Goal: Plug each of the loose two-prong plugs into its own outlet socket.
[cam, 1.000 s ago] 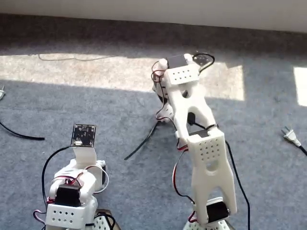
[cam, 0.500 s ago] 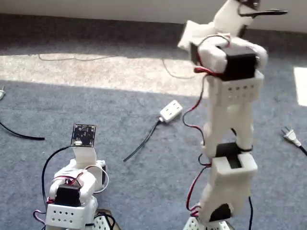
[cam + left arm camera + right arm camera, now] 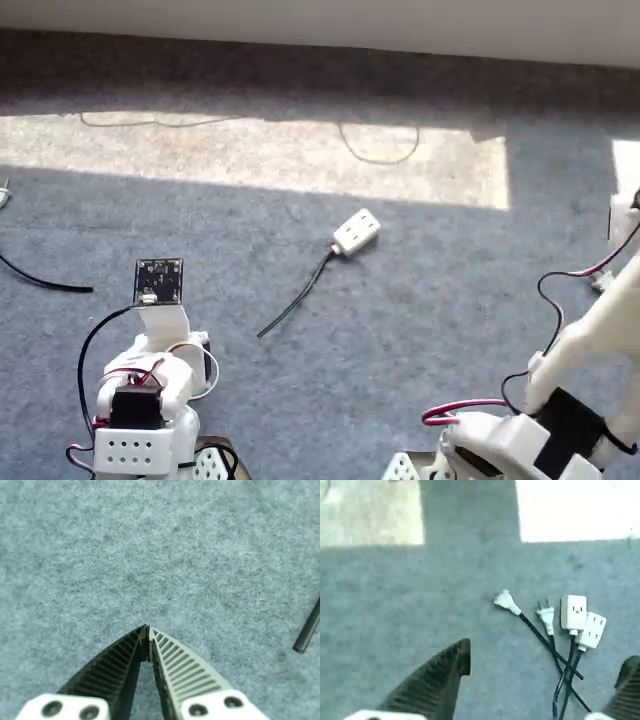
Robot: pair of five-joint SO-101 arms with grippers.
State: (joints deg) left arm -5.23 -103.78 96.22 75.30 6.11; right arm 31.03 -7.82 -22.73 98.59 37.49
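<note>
Pick-up judged pending: right claw is held wide open, aimed at plugs lying beside sockets on carpet, left claw closed, empty; lowering onto one plug is needed.

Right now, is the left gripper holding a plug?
No, the left gripper is shut with nothing between its tips, above carpet.

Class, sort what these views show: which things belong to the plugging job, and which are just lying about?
Belong to the job: pointed white plug; smaller white plug; square outlet socket; tilted outlet socket beside it; lone outlet socket mid-carpet.
Just lying about: thin grey wire on the sunlit strip; grey carpet.
</note>
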